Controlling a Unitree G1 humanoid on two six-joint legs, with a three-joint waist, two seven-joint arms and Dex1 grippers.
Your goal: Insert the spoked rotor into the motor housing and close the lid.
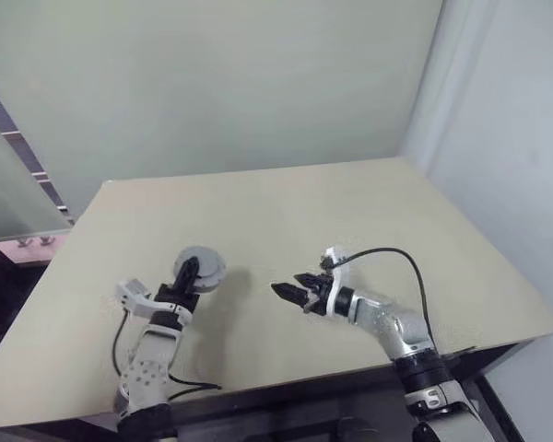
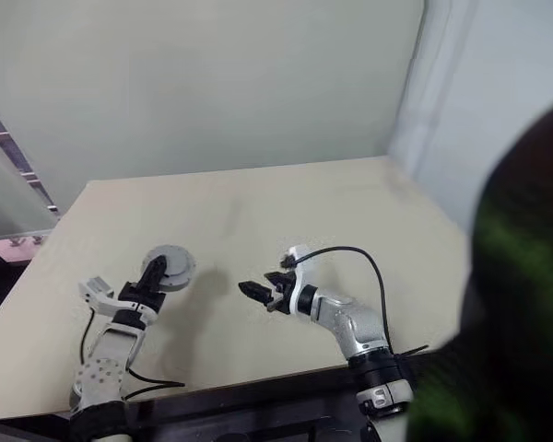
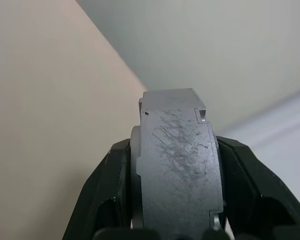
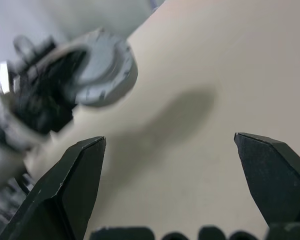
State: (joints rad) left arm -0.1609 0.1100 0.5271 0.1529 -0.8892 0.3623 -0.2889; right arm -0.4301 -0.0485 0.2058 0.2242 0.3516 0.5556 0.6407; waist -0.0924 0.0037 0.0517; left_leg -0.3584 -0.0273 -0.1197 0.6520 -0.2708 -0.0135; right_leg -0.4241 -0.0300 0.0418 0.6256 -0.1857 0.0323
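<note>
Left gripper (image 1: 188, 275) holds the motor housing (image 1: 203, 267) above the table (image 1: 369, 212).
The grey round housing sits clamped edge-on between the left fingers (image 3: 107, 200), arm reaching forward. The right gripper (image 1: 288, 293) points toward it, jaws spread wide and empty, well apart.

Grey disc's face visible in the left gripper's hold

The grey disc (image 3: 177, 170) shows edge-on between black fingers (image 3: 102, 200) in the left wrist view, its face unseen; in the right wrist view it blurs, and in the right eye view a dark smear (image 2: 525, 304) hides the desk's (image 2: 350, 198) right side.
</note>
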